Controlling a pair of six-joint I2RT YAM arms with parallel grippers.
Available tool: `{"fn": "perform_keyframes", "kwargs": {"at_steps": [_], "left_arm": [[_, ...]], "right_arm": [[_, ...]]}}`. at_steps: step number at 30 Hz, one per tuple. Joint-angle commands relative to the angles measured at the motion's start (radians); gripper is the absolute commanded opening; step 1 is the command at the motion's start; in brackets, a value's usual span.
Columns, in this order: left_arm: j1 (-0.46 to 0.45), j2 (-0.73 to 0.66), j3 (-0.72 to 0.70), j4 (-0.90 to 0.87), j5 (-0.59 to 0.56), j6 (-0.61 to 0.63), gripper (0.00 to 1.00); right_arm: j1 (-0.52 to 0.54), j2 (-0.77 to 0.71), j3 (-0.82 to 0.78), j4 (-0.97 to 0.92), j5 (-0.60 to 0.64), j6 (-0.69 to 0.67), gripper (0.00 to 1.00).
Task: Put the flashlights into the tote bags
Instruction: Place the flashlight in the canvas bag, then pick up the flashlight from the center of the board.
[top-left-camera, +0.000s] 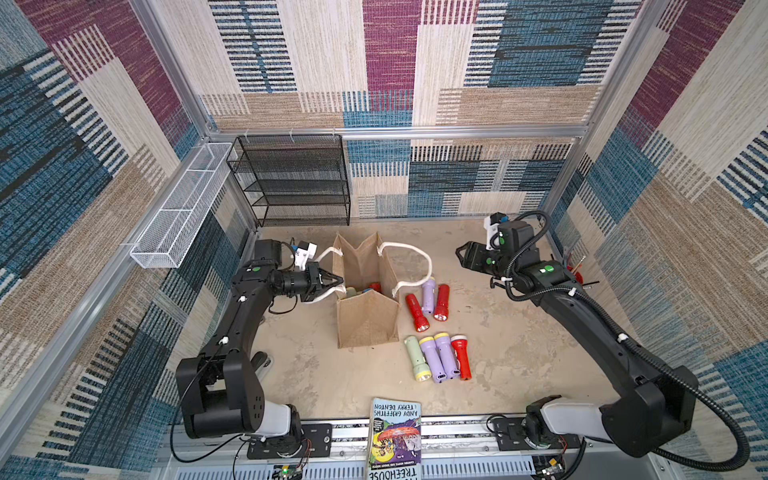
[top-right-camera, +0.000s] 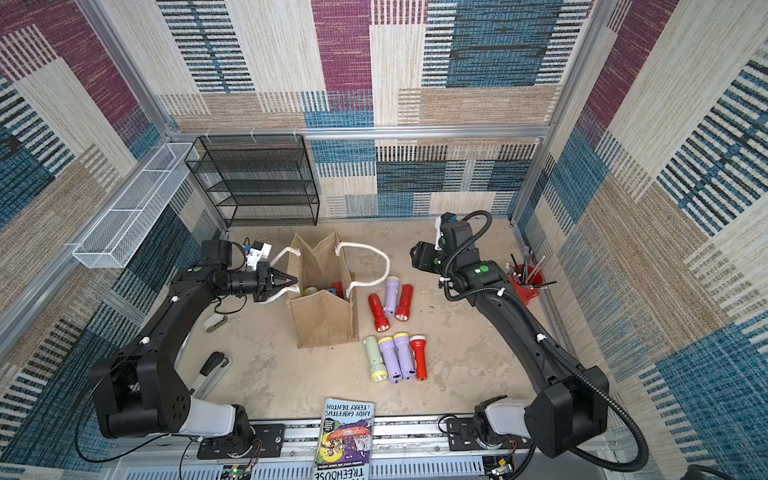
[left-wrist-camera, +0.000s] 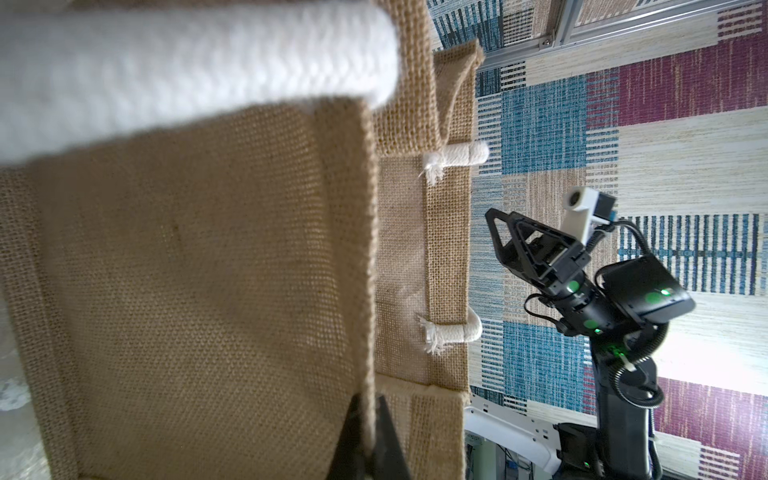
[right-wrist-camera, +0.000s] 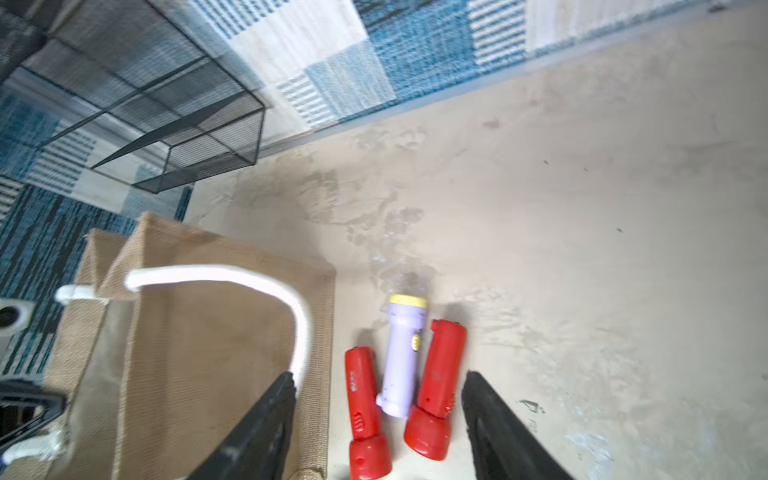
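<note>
seven flashlights (top-left-camera: 428, 297) lie at the bag's (top-left-camera: 365, 324) four o'clock; your left gripper (top-left-camera: 338, 283) pinches its rim, seemingly to hold it open; right gripper (right-wrist-camera: 378, 374) spread.

**Your tabletop (top-left-camera: 519, 353) and what sits on it**
You have the tote bag (top-left-camera: 365, 320) standing upright mid-tabletop. Just beside it lies a cluster of three flashlights (top-left-camera: 428, 296), two red with a lilac one between, packed close. Nearer you, a row of four flashlights (top-left-camera: 446, 355) lies side by side: pale green, lilac, lilac, red. The black mesh rack (top-left-camera: 291, 183) stands at the far edge, a red pot (top-right-camera: 530, 282) of pens sits at the right, and a book (top-left-camera: 395, 436) overhangs the near edge.
</note>
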Motion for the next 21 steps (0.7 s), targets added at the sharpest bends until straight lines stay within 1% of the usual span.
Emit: {"fn": "perform_keyframes", "kwargs": {"at_steps": [1,3,10,18,21], "left_arm": [[0.001,0.002,0.008,0.006,0.005,0.005,0.0],[0.002,0.001,0.007,0.003,0.001,0.008,0.0],[0.001,-0.002,0.008,-0.019,-0.008,0.03,0.0],[0.001,0.009,0.013,-0.03,-0.01,0.04,0.0],[0.001,0.011,0.013,-0.032,-0.011,0.043,0.0]], "right_arm": [[-0.057,0.029,-0.057,0.057,-0.067,0.047,0.66],[-0.073,0.085,-0.075,0.069,-0.097,0.042,0.66],[-0.076,0.313,-0.076,0.124,-0.181,0.032,0.63],[-0.065,0.438,-0.039,0.128,-0.196,0.041,0.62],[-0.043,0.468,-0.021,0.105,-0.168,0.035,0.61]]}}
